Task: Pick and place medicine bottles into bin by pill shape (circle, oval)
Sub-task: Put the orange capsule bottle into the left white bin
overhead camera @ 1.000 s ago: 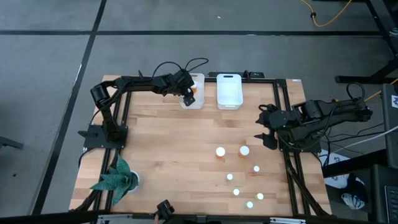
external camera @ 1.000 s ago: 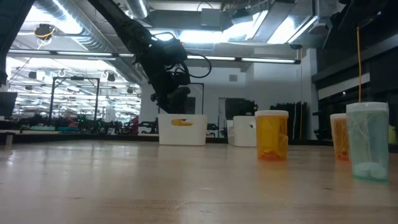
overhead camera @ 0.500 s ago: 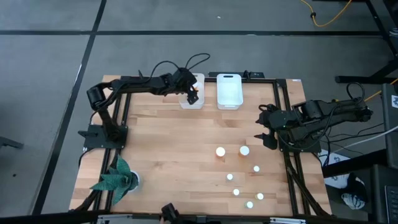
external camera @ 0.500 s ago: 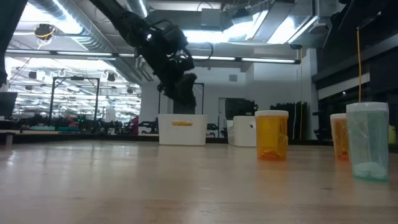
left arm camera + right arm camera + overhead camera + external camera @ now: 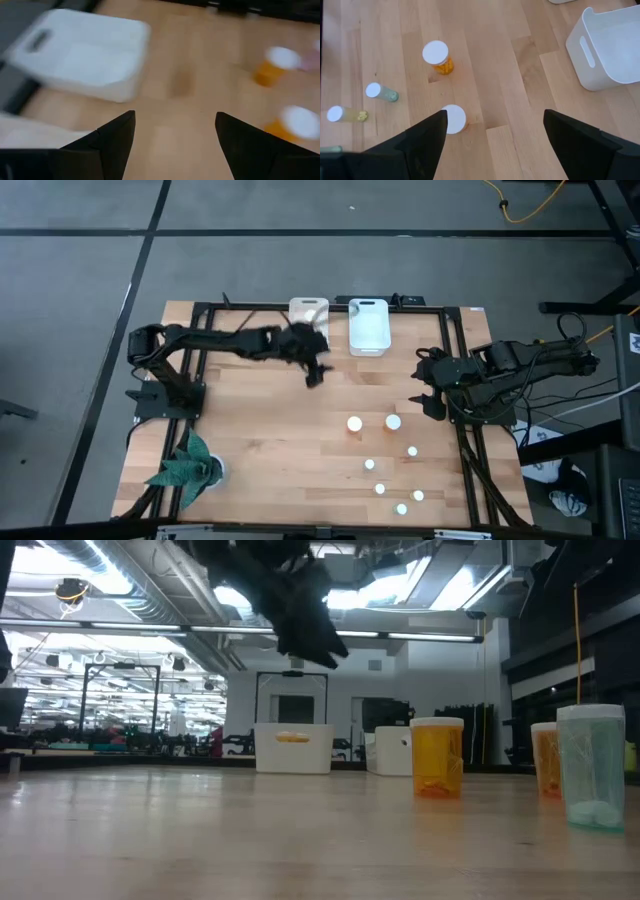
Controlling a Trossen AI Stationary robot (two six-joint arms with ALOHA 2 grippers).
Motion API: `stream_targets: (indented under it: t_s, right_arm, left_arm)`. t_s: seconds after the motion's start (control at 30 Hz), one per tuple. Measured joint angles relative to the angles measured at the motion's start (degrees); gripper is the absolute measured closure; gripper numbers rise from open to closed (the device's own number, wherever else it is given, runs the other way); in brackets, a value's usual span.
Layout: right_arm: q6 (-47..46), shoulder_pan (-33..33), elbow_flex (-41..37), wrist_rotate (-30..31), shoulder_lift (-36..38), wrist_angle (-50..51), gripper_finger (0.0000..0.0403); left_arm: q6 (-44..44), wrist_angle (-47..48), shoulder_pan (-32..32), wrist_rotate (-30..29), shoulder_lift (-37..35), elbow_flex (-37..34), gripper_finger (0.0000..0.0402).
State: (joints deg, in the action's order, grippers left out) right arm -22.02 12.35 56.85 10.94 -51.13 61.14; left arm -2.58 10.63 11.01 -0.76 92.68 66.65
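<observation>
Two orange medicine bottles with white caps (image 5: pixel 354 423) (image 5: pixel 393 421) stand upright on the wooden table, with several smaller bottles (image 5: pixel 380 488) nearer the front edge. Two white bins (image 5: pixel 308 312) (image 5: pixel 368 325) sit at the far edge. Something orange (image 5: pixel 292 737) shows through the left bin's wall. My left gripper (image 5: pixel 315 372) hangs open in the air just in front of the bins, with nothing between its fingers (image 5: pixel 117 132). My right gripper (image 5: pixel 426 396) waits open at the right, above the table.
A green plant-like object (image 5: pixel 185 465) stands at the near left corner. Black frame rails (image 5: pixel 462 450) run along the table's edges. Bare wood (image 5: pixel 260 420) stretches between the bins and the bottles.
My left gripper has left its place over the left bin and swung toward the table's middle and near side, rising and tipping more level as it went. The right arm has kept still.
</observation>
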Motion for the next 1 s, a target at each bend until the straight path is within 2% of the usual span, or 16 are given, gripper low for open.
stream_targets:
  t_s: [0.17, 0.43, 0.6, 1.0]
  right_arm:
    - [-0.15, -0.02, -0.02, 0.00, 0.00, 0.00, 0.0073]
    - [-0.17, 0.01, -0.02, 0.00, 0.00, 0.00, 0.0073]
    - [-0.20, -0.02, -0.02, 0.00, 0.00, -0.01, 0.0073]
    - [-0.20, -0.01, -0.02, 0.00, 0.00, -0.02, 0.0073]
  left_arm:
    - [-0.12, 0.37, -7.91, -0.81, 0.27, 0.00, 0.0134]
    - [-6.90, 0.46, -17.17, -12.70, 0.39, 0.00, 0.0135]
    - [-12.14, -0.31, -19.42, -12.85, 1.21, 0.00, 0.0145]
    - [-12.22, -8.07, -20.04, -11.93, 5.73, -0.02, 0.0147]
